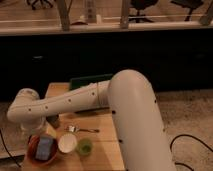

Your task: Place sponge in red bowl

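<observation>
1. Where the white arm (75,102) bends down at the left end of the wooden table (107,142), the gripper (30,131) hangs below the rounded wrist joint. It sits just above the upper left rim of the red bowl (31,154).
2. Claw state: cannot tell how far open it is. It reads only as a pale, dim shape against the table edge. Cannot tell whether it touches anything.
3. Sponge (45,147): a blue-grey block lying inside the red bowl, slightly tilted and filling much of the bowl's middle. It is below and right of the gripper.
4. The red bowl stands at the front left corner of the table.
5. White bowl (67,143): just beside the red bowl on its right, rims near or touching; cannot tell which.
6. Small green cup (85,146): just right of the white bowl, upright.
7. Metal utensil (83,130): lies flat on the wood behind the white bowl and cup, under the forearm.
8. Dark green tray (90,80): at the far edge of the table, partly hidden by the arm's thick upper link.
9. Black cable (187,145) loops on the speckled floor to the right of the table.
</observation>
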Controlling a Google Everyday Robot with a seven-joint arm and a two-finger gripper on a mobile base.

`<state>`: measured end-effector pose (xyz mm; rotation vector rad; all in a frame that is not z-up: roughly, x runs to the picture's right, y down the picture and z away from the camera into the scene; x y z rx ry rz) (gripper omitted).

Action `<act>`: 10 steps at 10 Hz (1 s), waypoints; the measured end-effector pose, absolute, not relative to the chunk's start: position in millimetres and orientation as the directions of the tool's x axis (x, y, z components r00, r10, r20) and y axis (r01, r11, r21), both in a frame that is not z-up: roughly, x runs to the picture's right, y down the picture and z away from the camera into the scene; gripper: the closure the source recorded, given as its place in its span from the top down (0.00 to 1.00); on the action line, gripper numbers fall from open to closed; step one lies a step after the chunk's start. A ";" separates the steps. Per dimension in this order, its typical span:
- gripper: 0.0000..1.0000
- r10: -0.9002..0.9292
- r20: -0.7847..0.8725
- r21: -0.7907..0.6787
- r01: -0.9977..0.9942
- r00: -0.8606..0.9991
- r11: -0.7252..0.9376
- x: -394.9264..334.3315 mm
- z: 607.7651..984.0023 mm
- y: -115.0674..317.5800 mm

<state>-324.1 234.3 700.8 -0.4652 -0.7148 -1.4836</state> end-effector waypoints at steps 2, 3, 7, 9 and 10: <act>0.80 -0.729 0.682 0.153 0.986 -0.057 0.066 -323.8 700.6 234.2; 0.80 -0.728 0.683 0.156 0.985 -0.059 0.067 -323.7 701.0 233.9; 0.80 -0.724 0.687 0.165 0.984 -0.061 0.074 -322.4 703.5 231.1; 0.80 -0.723 0.688 0.166 0.983 -0.059 0.077 -321.2 704.6 230.0; 0.80 -0.723 0.689 0.166 0.983 -0.060 0.077 -321.4 704.5 230.2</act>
